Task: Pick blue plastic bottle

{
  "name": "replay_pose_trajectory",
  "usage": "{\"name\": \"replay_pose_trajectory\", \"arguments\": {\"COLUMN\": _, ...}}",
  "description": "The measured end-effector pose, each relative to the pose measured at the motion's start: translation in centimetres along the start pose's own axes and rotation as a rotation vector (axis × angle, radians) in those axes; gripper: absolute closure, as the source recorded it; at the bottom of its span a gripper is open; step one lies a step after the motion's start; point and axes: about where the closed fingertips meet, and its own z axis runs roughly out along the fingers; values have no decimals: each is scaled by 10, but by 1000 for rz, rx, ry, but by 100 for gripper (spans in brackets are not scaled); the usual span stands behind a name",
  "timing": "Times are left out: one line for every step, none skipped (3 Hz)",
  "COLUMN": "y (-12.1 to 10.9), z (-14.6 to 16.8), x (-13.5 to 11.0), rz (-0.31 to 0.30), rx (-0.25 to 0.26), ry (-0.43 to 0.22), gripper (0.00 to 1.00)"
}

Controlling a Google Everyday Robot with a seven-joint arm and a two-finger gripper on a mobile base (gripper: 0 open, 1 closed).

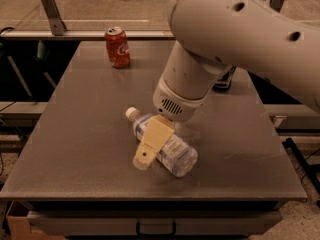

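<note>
The blue plastic bottle (178, 155) lies on its side at the middle of the grey table (75, 134). It is clear, with a white cap (131, 113) pointing far left and a white-and-blue label. My gripper (149, 151) hangs from the big white arm (192, 84) and is down over the middle of the bottle. Its tan end lies across the bottle's near side and hides part of the label.
A red soda can (117, 46) stands upright at the far left of the table. A dark object (223, 79) shows at the right behind the arm, mostly hidden. A metal rail (90, 34) runs behind the table's far edge.
</note>
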Motion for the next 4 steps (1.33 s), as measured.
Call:
{"name": "replay_pose_trajectory", "arguments": {"y": -5, "z": 27, "x": 4, "rz": 31, "rx": -37, "ry": -6, "gripper": 17}}
{"name": "replay_pose_trajectory", "arguments": {"y": -11, "z": 31, "x": 2, "rz": 48, "rx": -46, "ry": -32, "gripper": 41}}
{"name": "replay_pose_trajectory", "arguments": {"y": -20, "z": 14, "x": -4, "rz": 59, "rx": -49, "ry": -85, "gripper": 64}}
{"name": "replay_pose_trajectory", "arguments": {"y": -26, "z": -24, "x": -23, "rz": 13, "rx": -93, "ry": -177, "gripper": 88}}
